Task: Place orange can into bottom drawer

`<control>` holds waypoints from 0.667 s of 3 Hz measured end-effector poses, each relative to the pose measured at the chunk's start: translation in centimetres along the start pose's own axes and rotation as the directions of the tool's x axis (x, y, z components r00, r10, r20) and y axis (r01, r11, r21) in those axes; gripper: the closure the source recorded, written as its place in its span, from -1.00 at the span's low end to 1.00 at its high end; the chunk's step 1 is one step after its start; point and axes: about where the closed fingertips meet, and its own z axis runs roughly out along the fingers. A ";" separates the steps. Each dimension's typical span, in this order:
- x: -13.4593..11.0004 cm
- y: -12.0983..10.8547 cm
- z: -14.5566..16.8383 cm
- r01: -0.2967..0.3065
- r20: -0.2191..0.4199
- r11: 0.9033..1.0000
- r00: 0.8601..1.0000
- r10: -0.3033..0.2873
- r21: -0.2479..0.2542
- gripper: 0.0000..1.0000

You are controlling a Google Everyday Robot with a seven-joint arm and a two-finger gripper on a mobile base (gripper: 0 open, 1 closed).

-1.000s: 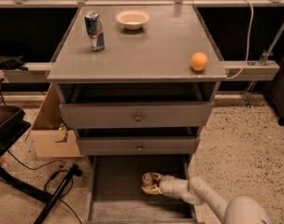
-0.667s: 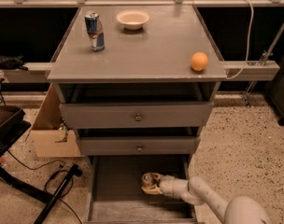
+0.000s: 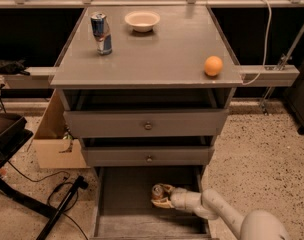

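A big grey cabinet [image 3: 147, 84] stands in the middle, and it has a wide flat top [image 3: 157, 54]. The bottom drawer [image 3: 122, 199] is pulled out near the floor, like a low grey tray. Above it are two more drawers, the top one [image 3: 192, 124] and the middle one [image 3: 117, 156], each with a small round knob. A brown cardboard box [image 3: 54, 144] sits on the floor to the left of the cabinet.

The robot's pale arm [image 3: 222, 214] reaches in from the bottom right corner. At its end, the gripper [image 3: 163, 200] is down inside the bottom drawer. Its jaws are wrapped around the orange can [image 3: 158, 190], which is in the bottom drawer, near the middle.

On top sit a white bowl [image 3: 142, 20], a slim blue and silver can [image 3: 101, 33] and a small orange ball [image 3: 213, 66] near the right edge.
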 end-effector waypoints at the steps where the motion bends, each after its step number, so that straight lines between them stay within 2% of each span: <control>1: 0.0 0.0 0.0 0.000 0.000 1.000 1.000 0.000 0.000 -1.00; 2: 0.0 0.0 0.0 0.000 0.000 1.000 1.000 0.000 0.000 -1.00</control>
